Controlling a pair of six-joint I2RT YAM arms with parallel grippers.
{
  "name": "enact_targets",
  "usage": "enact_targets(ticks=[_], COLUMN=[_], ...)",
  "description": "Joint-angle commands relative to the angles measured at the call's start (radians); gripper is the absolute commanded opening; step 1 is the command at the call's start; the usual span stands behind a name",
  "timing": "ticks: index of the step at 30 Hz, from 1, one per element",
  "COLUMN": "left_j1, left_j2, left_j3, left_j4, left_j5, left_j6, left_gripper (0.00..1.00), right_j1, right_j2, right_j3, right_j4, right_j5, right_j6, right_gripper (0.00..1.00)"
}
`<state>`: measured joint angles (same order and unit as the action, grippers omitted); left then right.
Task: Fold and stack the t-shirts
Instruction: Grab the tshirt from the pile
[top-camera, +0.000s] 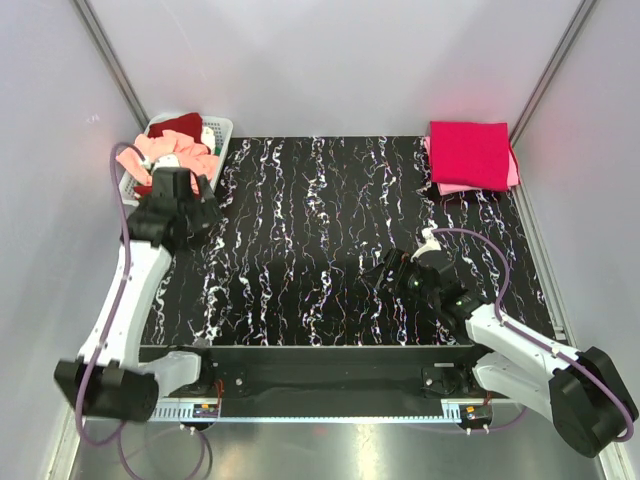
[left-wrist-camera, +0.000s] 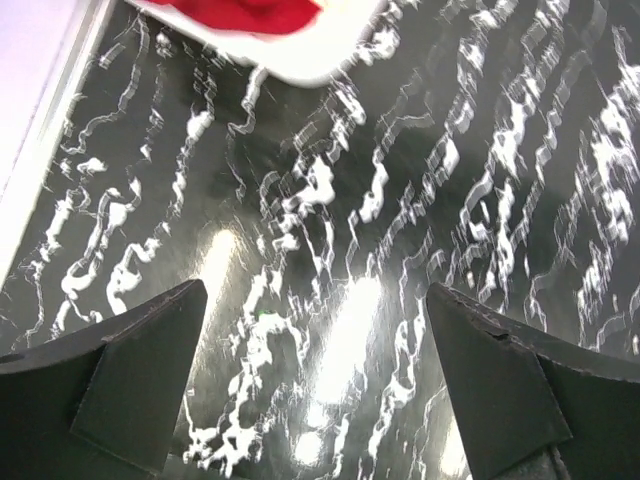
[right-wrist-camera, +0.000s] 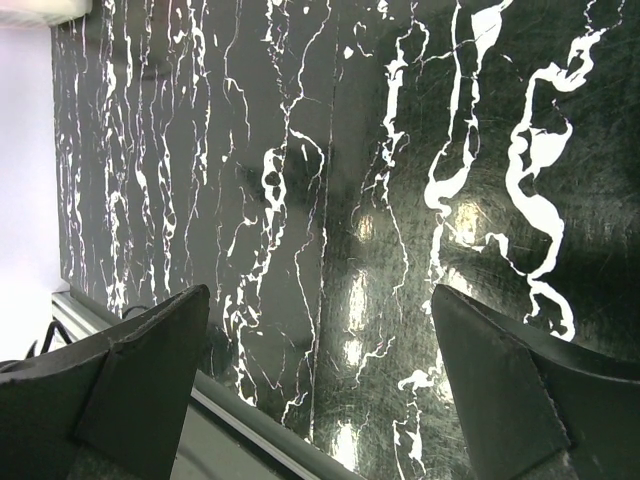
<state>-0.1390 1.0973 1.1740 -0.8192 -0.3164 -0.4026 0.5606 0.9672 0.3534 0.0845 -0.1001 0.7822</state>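
Counting two folded so far: crimson tee (top-camera: 468, 150) stacked on light pink tee (top-camera: 514, 176) at far right corner of table (top-camera: 320, 220), close to its edge. Unfolded tees (top-camera: 160, 148), salmon and maroon, sit heaped in white basket (top-camera: 222, 128) at far left; most work left, by my judgement. Left gripper (left-wrist-camera: 312, 295) hovers just beside basket, jaws wide, empty. Right gripper (right-wrist-camera: 320, 295) low over mid-right table, wide, empty. Middle of table open for folding; walls (top-camera: 590, 200) close on both sides.

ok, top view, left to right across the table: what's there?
White basket of unfolded t-shirts → right arm's fingers → folded t-shirt stack. Left arm's fingers overlap the basket, so skipped.
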Motion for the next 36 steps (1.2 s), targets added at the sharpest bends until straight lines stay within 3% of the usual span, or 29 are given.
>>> enact_targets(ticks=[1,7,14,19,25,36], left_j1=[0.111,0.285,0.36,0.383,0.381,0.381], left_j2=[0.136,0.421,0.644,0.71,0.742,0.97], left_j3=[0.145,0.357,0.513,0.516,0.498,0.691], left_j4=[0.055,0.1,0.077,0.155,0.363,0.417], left_j5=[0.046,0.152,0.069,0.114,0.125,0.146], left_j6=[0.018,-0.047,-0.061,-0.053,-0.021,0.036], left_gripper=[0.99,0.96,0.95,0.92,0.9,0.86], right_j1=[0.005,0.005,0.007,0.005,0.005,0.005], right_j2=[-0.001,0.001,0.033,0.039,0.044,0.057], right_j3=[0.025,0.018,0.019,0.018,0.015,0.01], right_j4=[0.043,0.055,0.087,0.098,0.109,0.13], right_j5=[-0.013,-0.023,-0.036,-0.043,-0.043,-0.043], right_j6=[-0.008,-0.012,-0.014,-0.018,-0.015,-0.014], right_gripper=[1.0,1.0,1.0,1.0,1.0,1.0])
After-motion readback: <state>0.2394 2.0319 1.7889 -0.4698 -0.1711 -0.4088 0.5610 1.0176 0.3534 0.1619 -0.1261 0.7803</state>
